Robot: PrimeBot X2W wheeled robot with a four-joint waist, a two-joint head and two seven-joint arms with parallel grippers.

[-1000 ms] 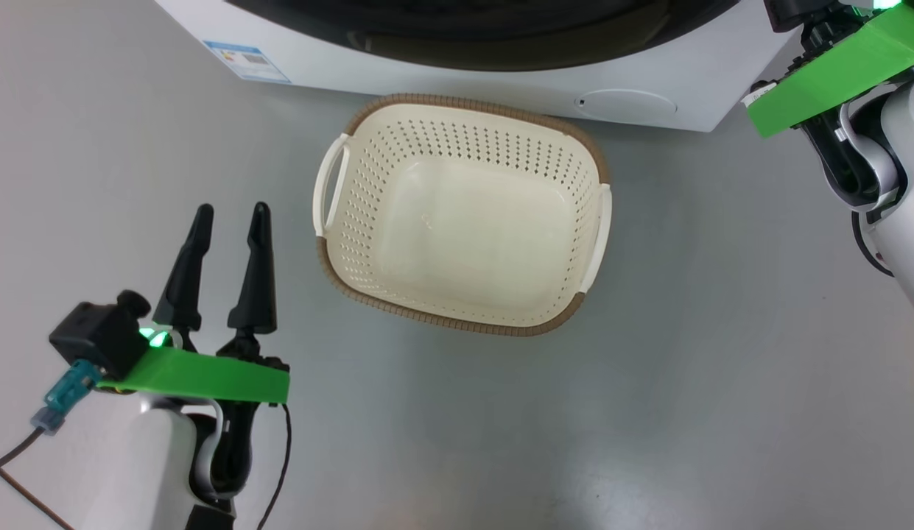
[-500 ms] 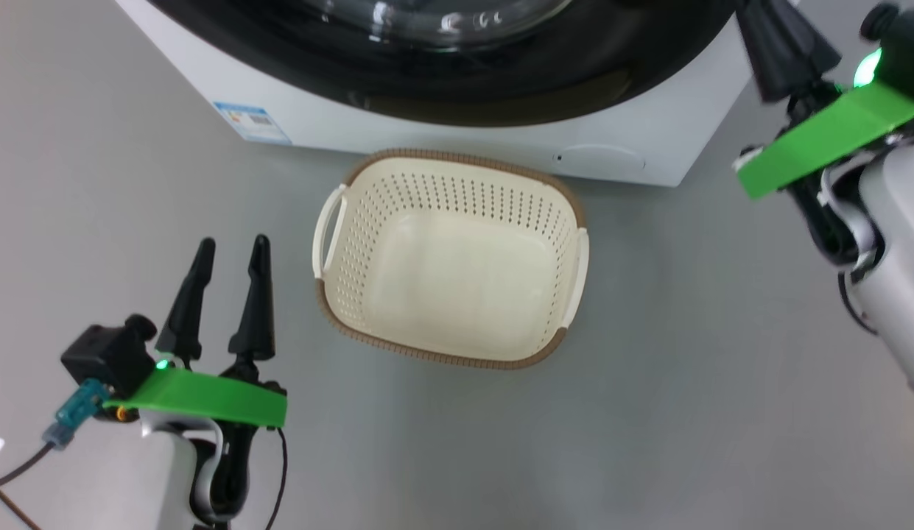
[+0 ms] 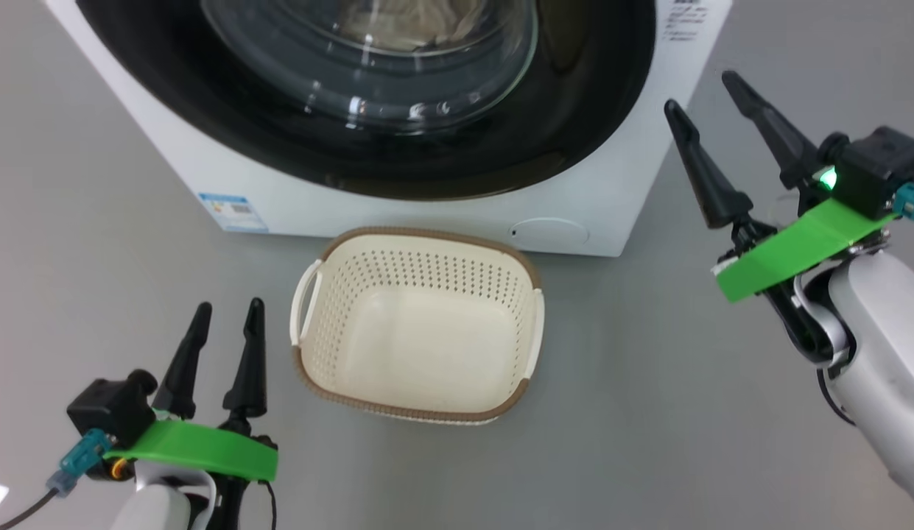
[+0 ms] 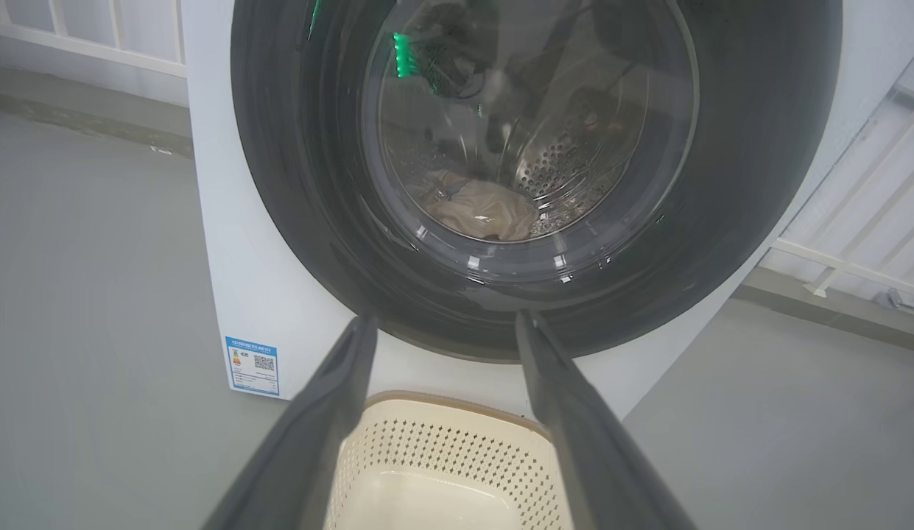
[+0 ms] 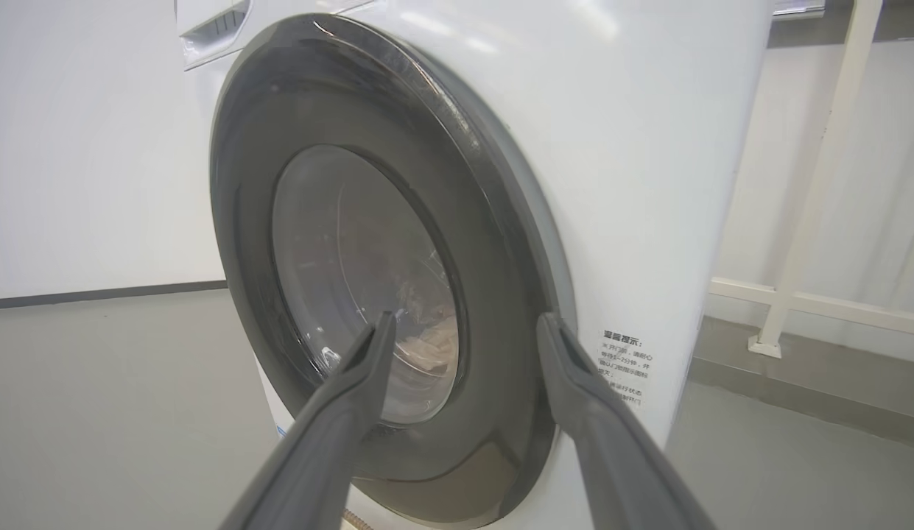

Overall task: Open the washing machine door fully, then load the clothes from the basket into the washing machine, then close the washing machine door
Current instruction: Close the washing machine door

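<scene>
nearest the robot, the left hand hovers well above the grey floor, just left of the basket, its two fingers spread with nothing between them. the basket sits on the floor right in front of the washing machine, and it is bare inside. further out to the right, the right hand hangs beside the machine's front corner, fingers splayed, empty and touching nothing. beyond the basket, the washing machine door looks pressed flush to the front; the right wrist view shows no gap i can see at its edge. behind the glass, the clothes lie at the bottom of the steel drum as a cream lump; i cannot make out any blue print.

by my reading, opening, loading and closing all look done, and little seems left beyond drawing the arms back. whether the latch has caught i cannot tell.

as for writing, a blue label low on the front carries coloured bars and a square code, too small to read. the round flap is blank. the front panel has a block of small print in chinese characters, too blurred to read, and no brand name is legible
</scene>
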